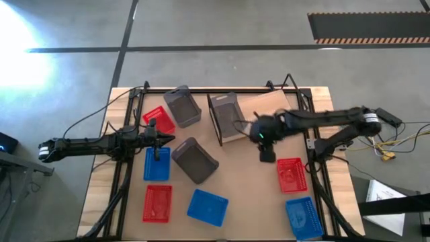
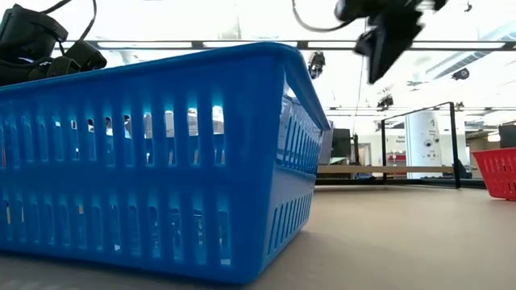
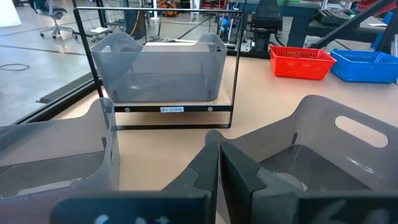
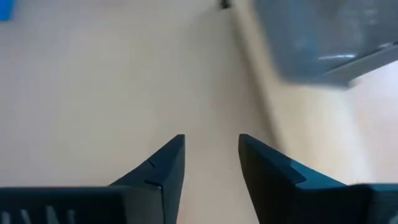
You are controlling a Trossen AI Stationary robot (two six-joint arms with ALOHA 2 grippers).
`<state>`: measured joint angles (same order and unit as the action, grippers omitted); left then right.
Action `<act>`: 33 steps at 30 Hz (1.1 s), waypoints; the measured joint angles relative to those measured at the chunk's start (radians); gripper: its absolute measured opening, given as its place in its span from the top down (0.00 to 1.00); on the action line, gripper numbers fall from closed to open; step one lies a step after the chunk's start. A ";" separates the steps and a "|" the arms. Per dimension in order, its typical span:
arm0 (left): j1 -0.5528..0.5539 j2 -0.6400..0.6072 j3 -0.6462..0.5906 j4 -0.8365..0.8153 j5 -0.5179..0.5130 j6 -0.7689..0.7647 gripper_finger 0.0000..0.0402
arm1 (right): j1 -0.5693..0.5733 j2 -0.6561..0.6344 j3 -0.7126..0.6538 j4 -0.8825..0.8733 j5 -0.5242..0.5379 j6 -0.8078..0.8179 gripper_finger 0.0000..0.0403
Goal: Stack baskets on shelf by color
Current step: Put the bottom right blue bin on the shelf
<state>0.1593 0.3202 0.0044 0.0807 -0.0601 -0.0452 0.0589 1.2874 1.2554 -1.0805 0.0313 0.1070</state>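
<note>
Altogether: three red baskets (image 1: 158, 119); three blue (image 1: 207, 207); three grey (image 1: 183, 105).

The big blue plastic mesh basket (image 2: 153, 161) is cut off at the low view's left edge and hides most of the tabletop (image 2: 403, 242) behind it.

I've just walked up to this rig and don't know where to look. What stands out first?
A table strewn with red, blue and grey baskets, one grey basket already on the wooden shelf at the back. The right gripper hovers open and empty just in front of the shelf. The left gripper waits shut over a blue basket on the left side.
</note>
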 joint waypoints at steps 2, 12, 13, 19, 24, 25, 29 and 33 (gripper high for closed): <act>0.000 0.000 0.000 0.000 0.000 0.000 1.00 | 0.095 -0.042 -0.037 0.000 0.022 0.132 0.68; 0.000 0.000 0.000 0.000 0.000 0.000 1.00 | 0.599 -0.065 -0.136 0.027 0.072 0.784 0.70; 0.000 0.000 0.000 0.000 0.000 0.000 1.00 | 0.645 -0.043 -0.134 0.034 0.063 0.832 0.70; 0.000 0.000 0.000 0.000 0.000 0.000 1.00 | 0.872 0.124 -0.026 0.043 0.012 1.008 0.70; 0.000 0.000 0.000 0.000 0.000 0.000 1.00 | 1.003 0.268 0.103 0.042 0.012 1.073 0.70; 0.000 0.000 0.000 0.000 0.000 0.000 1.00 | 1.025 0.296 0.130 0.041 0.001 1.074 0.70; 0.000 0.000 0.000 0.000 0.000 0.000 1.00 | 1.082 0.411 0.216 0.021 -0.043 1.101 0.64; 0.000 0.000 0.000 0.000 0.000 0.000 1.00 | 1.117 0.513 0.272 -0.023 -0.055 1.100 0.55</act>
<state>0.1596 0.3202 0.0044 0.0807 -0.0602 -0.0453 1.1764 1.8002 1.5271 -1.1036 -0.0240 1.2069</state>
